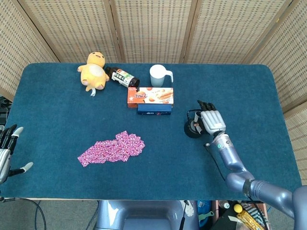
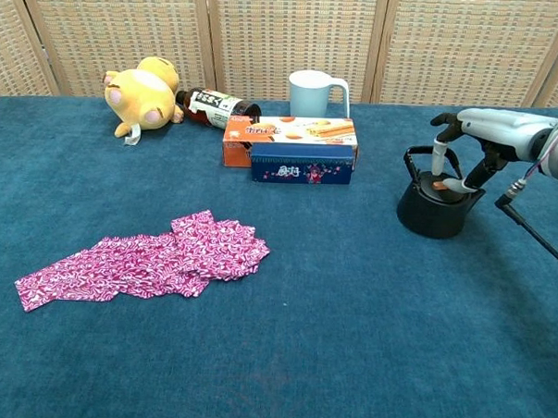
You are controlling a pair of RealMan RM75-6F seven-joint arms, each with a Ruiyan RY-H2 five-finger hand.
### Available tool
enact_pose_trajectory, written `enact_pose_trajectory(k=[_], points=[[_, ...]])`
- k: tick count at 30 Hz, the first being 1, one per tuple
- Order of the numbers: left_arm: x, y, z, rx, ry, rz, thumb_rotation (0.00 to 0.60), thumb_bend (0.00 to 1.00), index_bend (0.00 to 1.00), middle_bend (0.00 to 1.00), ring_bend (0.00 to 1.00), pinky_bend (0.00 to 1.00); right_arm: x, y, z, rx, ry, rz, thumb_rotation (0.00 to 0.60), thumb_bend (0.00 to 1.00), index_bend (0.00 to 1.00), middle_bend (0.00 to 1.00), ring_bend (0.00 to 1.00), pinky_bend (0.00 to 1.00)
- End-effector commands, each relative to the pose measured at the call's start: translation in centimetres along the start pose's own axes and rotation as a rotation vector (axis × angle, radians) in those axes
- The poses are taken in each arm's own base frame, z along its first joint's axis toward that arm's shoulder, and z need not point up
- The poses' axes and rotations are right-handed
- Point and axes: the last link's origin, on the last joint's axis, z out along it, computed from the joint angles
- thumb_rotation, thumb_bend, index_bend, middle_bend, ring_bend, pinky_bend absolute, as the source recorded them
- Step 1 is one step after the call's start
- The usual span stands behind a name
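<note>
- right hand (image 2: 467,143) over black kettle (image 2: 434,208), index finger and thumb closing around the lid's knob under the handle, thumb tip at the lid; real grip cannot tell
- kettle upright on blue table (image 1: 57,120), well right of blue box (image 2: 301,164)
- orange snack box (image 2: 291,134) touching blue box, just behind it
- left hand (image 1: 5,153) at table's left edge, far from kettle, fingers apart, holding nothing

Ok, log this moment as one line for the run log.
right hand: fingers at kettle lid's knob, grip unclear | left hand: open, at table edge
</note>
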Motion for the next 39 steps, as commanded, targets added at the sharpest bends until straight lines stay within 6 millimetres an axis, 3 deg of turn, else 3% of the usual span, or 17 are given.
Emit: enact_pose_trajectory(k=[1,11,23,29,33,39], points=[[0.0,0.0,0.0,0.001,-0.001,0.000,0.600,0.03,0.00,0.00,0.00,0.00,-0.3,-0.1,0.0,0.002,-0.006,-0.004,0.600,0.55,0.50,0.00,0.00,0.00],[-0.1,-0.1,0.1,0.005,-0.004,0.000,0.600,0.03,0.00,0.00,0.00,0.00,-0.7,0.0,0.3,0.002,-0.010,-0.026,0.600,0.55,0.50,0.00,0.00,0.00],[-0.2,0.0,0.2,0.003,-0.010,0.003,0.600,0.03,0.00,0.00,0.00,0.00,-1.0,0.5,0.5,-0.005,-0.013,-0.028,0.600,0.55,0.62,0.00,0.00,0.00],[-0.2,0.0,0.2,0.003,-0.010,0.003,0.600,0.03,0.00,0.00,0.00,0.00,-0.8,0.6,0.4,-0.006,-0.007,-0.029,0.600,0.57,0.63,0.00,0.00,0.00],[-0.2,0.0,0.2,0.002,-0.012,0.001,0.600,0.03,0.00,0.00,0.00,0.00,-0.3,0.6,0.2,0.001,0.010,-0.027,0.600,0.57,0.64,0.00,0.00,0.00],[-0.1,0.0,0.1,-0.001,-0.007,-0.007,0.600,0.03,0.00,0.00,0.00,0.00,2.1,0.5,-1.3,0.032,0.080,-0.013,0.600,0.58,0.64,0.00,0.00,0.00]])
